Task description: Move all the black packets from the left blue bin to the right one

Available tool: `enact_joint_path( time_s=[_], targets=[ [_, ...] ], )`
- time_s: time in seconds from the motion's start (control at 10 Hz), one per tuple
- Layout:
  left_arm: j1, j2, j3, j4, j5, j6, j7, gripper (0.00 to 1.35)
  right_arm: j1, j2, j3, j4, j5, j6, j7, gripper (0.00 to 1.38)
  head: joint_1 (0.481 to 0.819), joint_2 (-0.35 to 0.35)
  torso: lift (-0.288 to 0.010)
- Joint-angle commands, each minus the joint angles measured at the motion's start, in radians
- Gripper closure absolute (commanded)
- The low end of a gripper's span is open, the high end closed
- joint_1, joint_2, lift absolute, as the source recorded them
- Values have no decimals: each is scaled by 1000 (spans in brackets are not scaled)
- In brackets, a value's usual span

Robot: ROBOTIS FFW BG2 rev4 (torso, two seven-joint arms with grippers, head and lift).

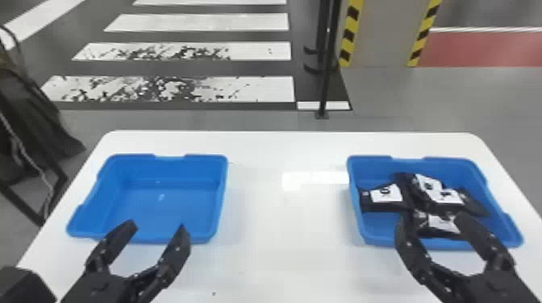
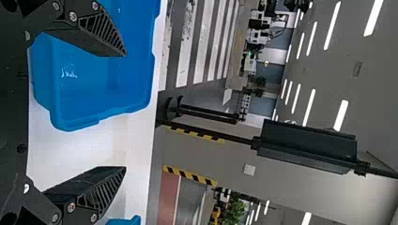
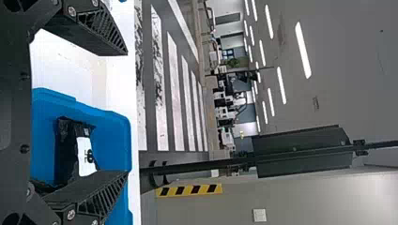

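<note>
Since the packets (image 1: 437,201) lay in the right bin (image 1: 377,238), right of centre, the transfer looked finished, and the left gripper (image 1: 157,227), lower left, and right gripper (image 1: 434,218), lower right, both spread, next needed only to back away.

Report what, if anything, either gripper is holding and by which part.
Nothing is held. The jaws of the left gripper and the right gripper stand apart with nothing clamped; the black packets lie in the right blue bin.
</note>
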Motion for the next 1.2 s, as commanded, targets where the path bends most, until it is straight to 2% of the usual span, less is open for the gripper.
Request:
enact_joint_path(
  time_s=[0.0,1.1],
  targets=[
    [0,0,-1,0,0,1,0,186,0,0,0,0,-2,0,0,127,695,32,-140],
    [0,0,-1,0,2,11,0,186,0,0,0,0,-12,0,0,127,695,30,-140]
  ],
)
